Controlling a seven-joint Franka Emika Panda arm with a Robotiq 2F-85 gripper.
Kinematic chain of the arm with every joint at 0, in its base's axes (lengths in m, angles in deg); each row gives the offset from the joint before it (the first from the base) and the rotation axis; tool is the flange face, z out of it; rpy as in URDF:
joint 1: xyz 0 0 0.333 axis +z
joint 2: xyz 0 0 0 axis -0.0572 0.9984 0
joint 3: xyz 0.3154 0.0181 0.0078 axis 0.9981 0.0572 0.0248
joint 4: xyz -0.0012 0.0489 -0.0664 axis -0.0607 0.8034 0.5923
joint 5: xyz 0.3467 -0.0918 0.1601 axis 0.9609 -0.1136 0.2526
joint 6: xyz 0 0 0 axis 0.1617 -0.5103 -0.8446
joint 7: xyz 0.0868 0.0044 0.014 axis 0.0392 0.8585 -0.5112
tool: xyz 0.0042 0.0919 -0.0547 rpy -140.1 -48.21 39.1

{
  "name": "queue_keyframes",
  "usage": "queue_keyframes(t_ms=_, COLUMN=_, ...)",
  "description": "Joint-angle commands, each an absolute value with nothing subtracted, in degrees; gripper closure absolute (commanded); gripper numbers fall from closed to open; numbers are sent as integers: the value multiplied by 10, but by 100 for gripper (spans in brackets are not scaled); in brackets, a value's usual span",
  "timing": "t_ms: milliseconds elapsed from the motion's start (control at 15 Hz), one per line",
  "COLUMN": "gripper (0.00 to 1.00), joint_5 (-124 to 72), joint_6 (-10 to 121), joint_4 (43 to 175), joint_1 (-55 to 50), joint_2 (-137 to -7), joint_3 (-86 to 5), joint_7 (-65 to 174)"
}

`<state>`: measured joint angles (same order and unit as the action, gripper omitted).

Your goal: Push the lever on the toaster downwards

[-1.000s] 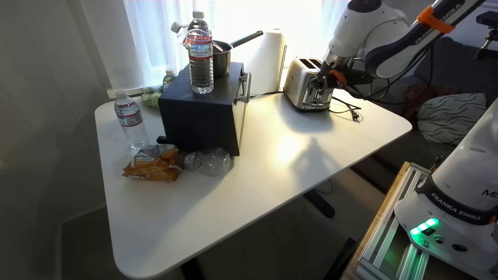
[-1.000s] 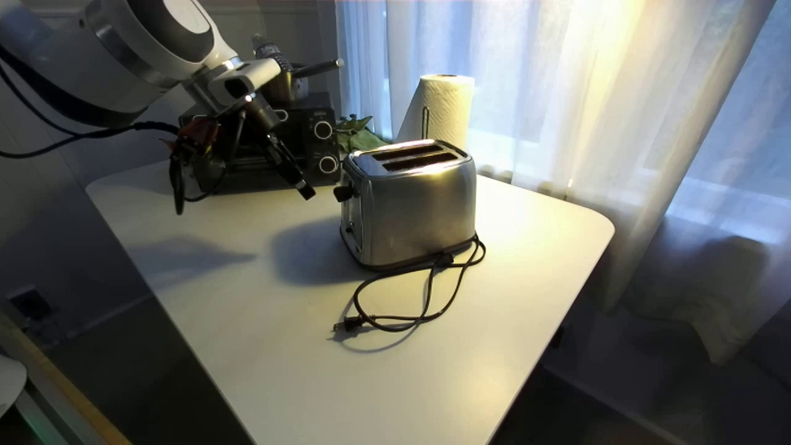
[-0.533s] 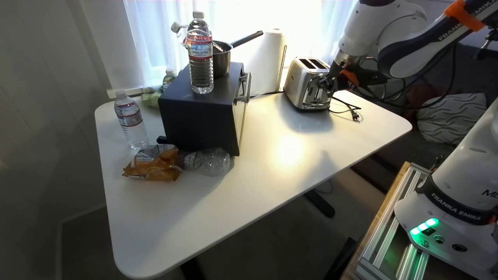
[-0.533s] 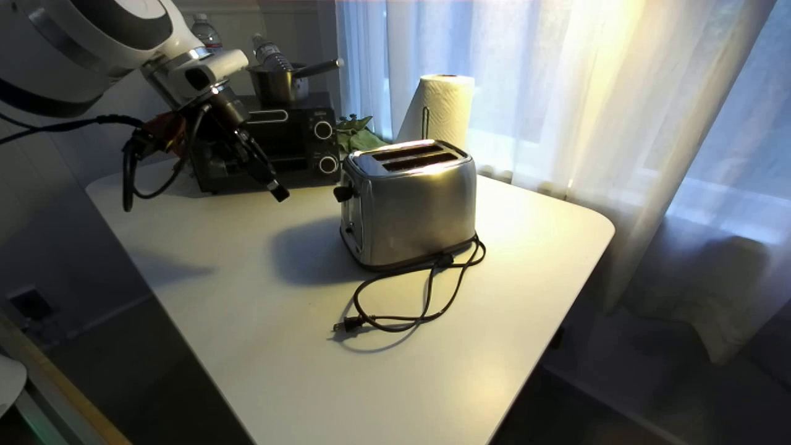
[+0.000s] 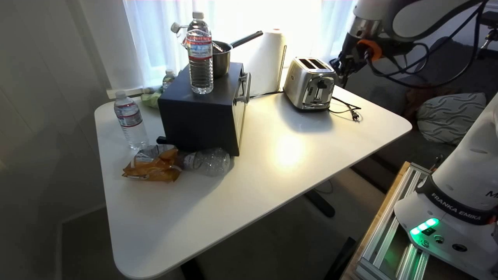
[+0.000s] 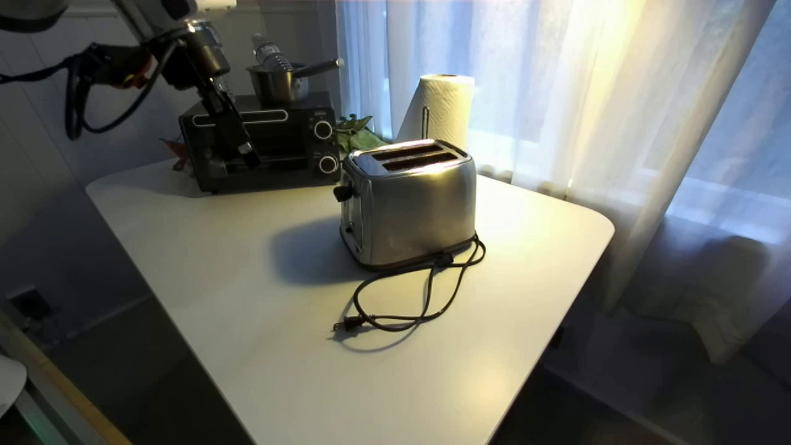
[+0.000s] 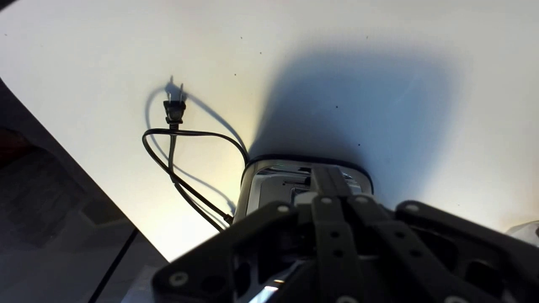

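Note:
The silver two-slot toaster stands on the white table, and shows also in an exterior view and in the wrist view. Its black lever sits high on the front end; it also shows in an exterior view. My gripper is in the air, off the lever end, apart from the toaster and with its tips a little higher than the lever. In the wrist view my gripper is shut with its fingers together and nothing between them. It hides the lever there.
The toaster's cord and plug lie on the table beside it. A black toaster oven carries a pot and bottles. A paper towel roll stands behind the toaster. A bottle and orange bag lie near the oven.
My gripper has drawn back from the toaster's lever end and then risen, staying shut. The toaster and its lever look unchanged.

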<state>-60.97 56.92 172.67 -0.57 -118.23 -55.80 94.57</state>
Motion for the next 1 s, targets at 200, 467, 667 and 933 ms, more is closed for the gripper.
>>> queue_keyframes(t_ms=200, gripper=75, joint_5=-439, joint_6=427, joint_4=1679, joint_1=-110, joint_2=-1272, joint_3=-463, joint_7=714)
queue_keyframes(t_ms=467, gripper=75, joint_5=-405, joint_6=392, joint_4=1642, joint_1=-136, joint_2=-1274, joint_3=-466, joint_7=625)
queue_keyframes(t_ms=667, gripper=100, joint_5=-402, joint_6=416, joint_4=1645, joint_1=-153, joint_2=-1265, joint_3=-453, joint_7=619)
queue_keyframes(t_ms=933, gripper=100, joint_5=-396, joint_6=415, joint_4=1638, joint_1=-153, joint_2=-1265, joint_3=-458, joint_7=595)
